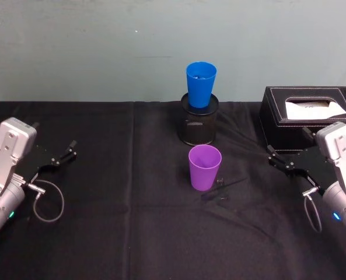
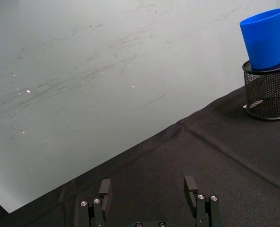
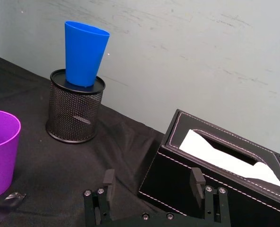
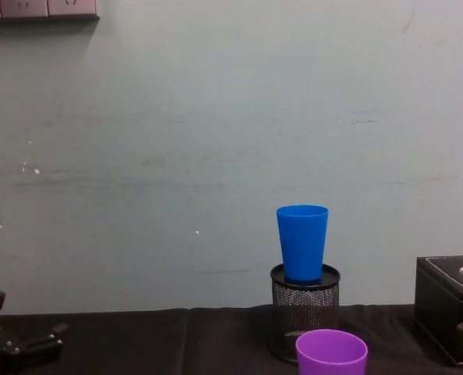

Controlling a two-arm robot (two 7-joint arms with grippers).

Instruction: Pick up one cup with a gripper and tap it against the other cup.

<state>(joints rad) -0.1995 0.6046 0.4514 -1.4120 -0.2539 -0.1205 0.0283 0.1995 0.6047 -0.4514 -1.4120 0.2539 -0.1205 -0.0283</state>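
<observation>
The purple cup [image 1: 205, 167] stood upright on the black tablecloth [image 1: 132, 233], just in front of the wire-mesh pen holder [image 1: 199, 125] bearing the blue cup [image 1: 201, 84], with the left gripper [image 2: 148, 182] far left and the right gripper [image 3: 152, 175] beside the tissue box [image 1: 307, 116], both empty with fingers apart.

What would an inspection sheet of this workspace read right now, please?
Surface: black cloth, creased.
Job's things: purple cup upright on cloth; blue cup upright on top of mesh pen holder behind it.
Clutter: tissue box at right; small dark item beside purple cup.
Grippers: left gripper open, near left edge; right gripper open, beside tissue box; both empty.
Cables: looped cable at left wrist, another at right.
Surroundings: pale scuffed wall.
</observation>
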